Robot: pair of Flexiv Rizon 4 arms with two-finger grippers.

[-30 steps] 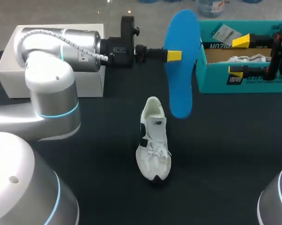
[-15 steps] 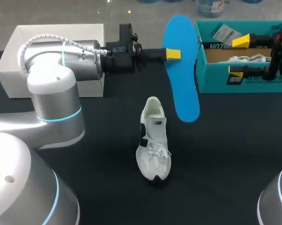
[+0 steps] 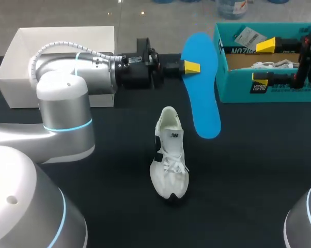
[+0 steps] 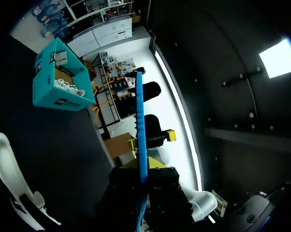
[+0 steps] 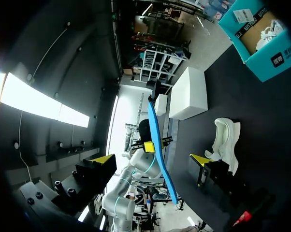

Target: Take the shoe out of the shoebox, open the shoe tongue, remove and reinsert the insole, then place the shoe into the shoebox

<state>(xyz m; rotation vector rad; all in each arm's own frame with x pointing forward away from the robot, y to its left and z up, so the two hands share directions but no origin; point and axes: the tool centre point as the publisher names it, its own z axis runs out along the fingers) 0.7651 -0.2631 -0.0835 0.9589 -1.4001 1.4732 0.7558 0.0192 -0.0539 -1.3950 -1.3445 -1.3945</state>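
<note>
While the left tool (image 3: 191, 66) is clamped on the blue insole (image 3: 202, 88), its fingers press the two flat faces, and only one yellow tip shows from above. From the left wrist the tool (image 4: 143, 169) has the insole (image 4: 141, 116) edge-on between its fingers, running straight out ahead of them. The insole is held off the desk (image 3: 248, 170), gripped at one long edge near its far end, with a broad face turned up. Its near end hangs beside the shoe's heel, between the shoe (image 3: 169, 155) and the shoebox (image 3: 279, 92).

The right tool (image 3: 263, 61) is at the shoebox with its fingers wide apart, holding nothing. In its own wrist view the tool (image 5: 152, 159) again shows its two yellow tips spread.

The shoe is white with black marks on its side and white laces. It sits upright on the dark desk, well apart from both tools, toe toward the near edge. The shoebox is teal and open, at the far right of the desk, with something white and a tag inside. A white box (image 3: 21, 77) stands at the far left, partly behind the left arm (image 3: 67, 103).
</note>
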